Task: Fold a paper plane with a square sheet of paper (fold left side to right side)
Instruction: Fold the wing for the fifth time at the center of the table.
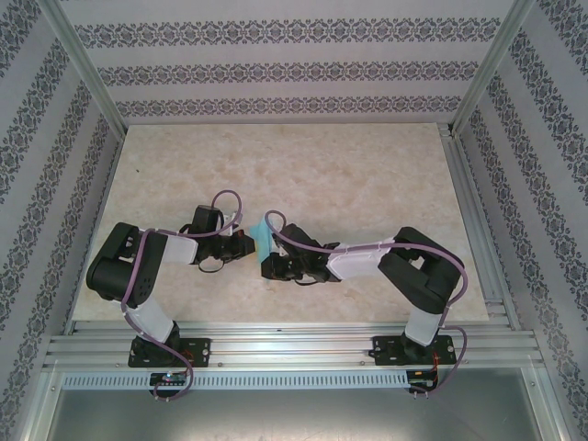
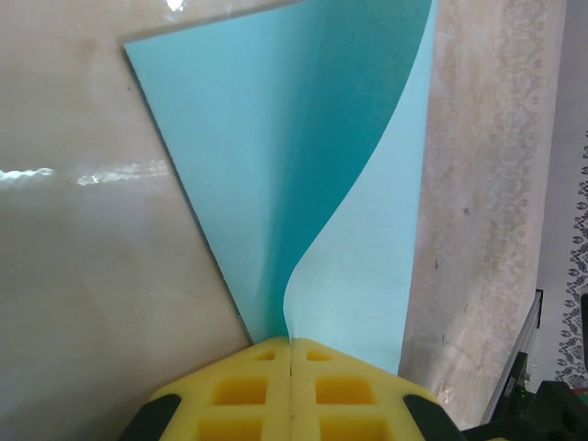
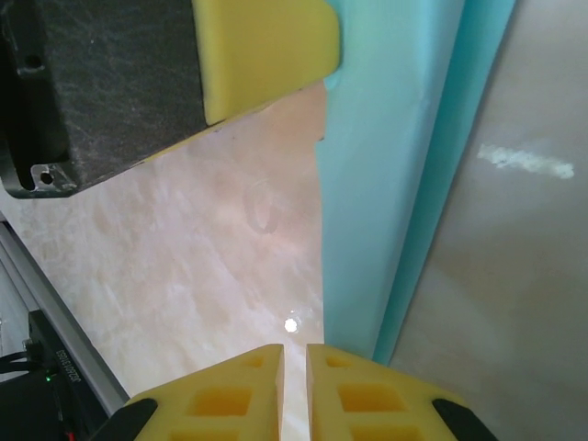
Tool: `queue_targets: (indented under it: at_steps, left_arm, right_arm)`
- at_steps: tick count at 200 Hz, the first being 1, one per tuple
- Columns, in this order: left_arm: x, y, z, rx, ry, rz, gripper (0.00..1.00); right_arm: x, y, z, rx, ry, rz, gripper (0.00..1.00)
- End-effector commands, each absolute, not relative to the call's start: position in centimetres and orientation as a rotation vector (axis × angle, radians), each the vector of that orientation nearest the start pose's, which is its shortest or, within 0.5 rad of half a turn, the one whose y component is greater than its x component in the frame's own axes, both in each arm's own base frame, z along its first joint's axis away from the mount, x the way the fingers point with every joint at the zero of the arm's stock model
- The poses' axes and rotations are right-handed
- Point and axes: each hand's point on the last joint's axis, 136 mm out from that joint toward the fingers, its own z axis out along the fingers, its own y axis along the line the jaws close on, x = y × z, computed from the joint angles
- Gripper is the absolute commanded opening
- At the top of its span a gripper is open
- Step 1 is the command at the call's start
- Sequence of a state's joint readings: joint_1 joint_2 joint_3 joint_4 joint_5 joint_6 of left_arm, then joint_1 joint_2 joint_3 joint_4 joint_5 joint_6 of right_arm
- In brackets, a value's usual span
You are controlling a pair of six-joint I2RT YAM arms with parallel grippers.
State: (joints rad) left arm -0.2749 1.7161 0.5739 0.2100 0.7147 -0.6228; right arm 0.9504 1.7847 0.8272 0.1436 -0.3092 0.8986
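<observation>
The square sheet of paper [image 1: 263, 241] is light turquoise and lies near the table's middle, between my two grippers. In the left wrist view the sheet [image 2: 230, 156] stands up in two layers, with a flap curving away from the other layer. My left gripper [image 2: 291, 341] is shut on that flap's edge, yellow pads pressed together. From the right wrist the sheet [image 3: 386, 184] stands as a raised band with the left gripper's yellow finger [image 3: 266, 50] at its top. My right gripper [image 3: 294, 347] sits low beside the sheet, a narrow slit between its pads and nothing in it.
The marbled beige table [image 1: 322, 175] is bare around the sheet. Aluminium rails [image 1: 294, 347] run along the near edge and another rail [image 1: 478, 230] along the right side. Patterned walls enclose the table on three sides.
</observation>
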Motion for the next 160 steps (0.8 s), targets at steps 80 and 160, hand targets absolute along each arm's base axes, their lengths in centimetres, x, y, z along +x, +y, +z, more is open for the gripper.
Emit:
queue_targets:
  at_steps: [80,160]
  left_arm:
    - [27.7,-14.9,-6.2,-0.329,2.825,-0.799,0.0]
    - [29.5,-16.0,-3.9,-0.271,2.783,-0.863,0.0]
  right_arm:
    - [20.2,39.1,1.6,-0.227,2.716,1.145,0.15]
    - [19.0,37.2,-1.2,-0.175,2.878,0.972,0.15]
